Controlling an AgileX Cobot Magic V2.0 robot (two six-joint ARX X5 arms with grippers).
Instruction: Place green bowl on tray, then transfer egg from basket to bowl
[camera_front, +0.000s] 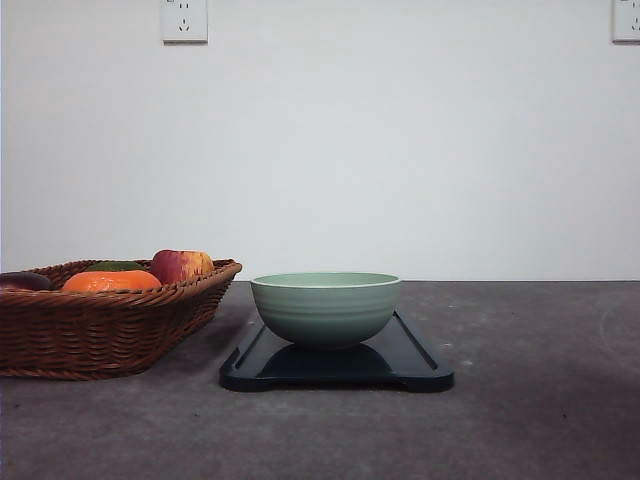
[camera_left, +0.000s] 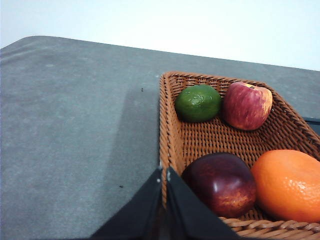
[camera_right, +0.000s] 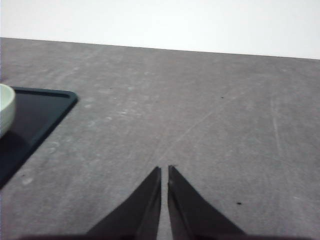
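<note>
The pale green bowl (camera_front: 326, 307) stands upright on the dark tray (camera_front: 420, 365) at mid-table; its edge (camera_right: 5, 112) and a tray corner (camera_right: 45, 107) show in the right wrist view. The brown wicker basket (camera_front: 100, 325) sits left of the tray and holds fruit. The egg is hidden from view. My left gripper (camera_left: 164, 172) is shut with nothing in it, its tips at the basket's (camera_left: 172, 145) near rim. My right gripper (camera_right: 164, 170) is shut and empty over bare table, to the right of the tray.
In the basket lie a green lime (camera_left: 198, 103), a red-yellow apple (camera_left: 247, 105), a dark red fruit (camera_left: 220, 183) and an orange (camera_left: 289, 185). Grey tabletop (camera_right: 200, 115) stretches right of the tray. A white wall with sockets (camera_front: 184, 20) stands behind.
</note>
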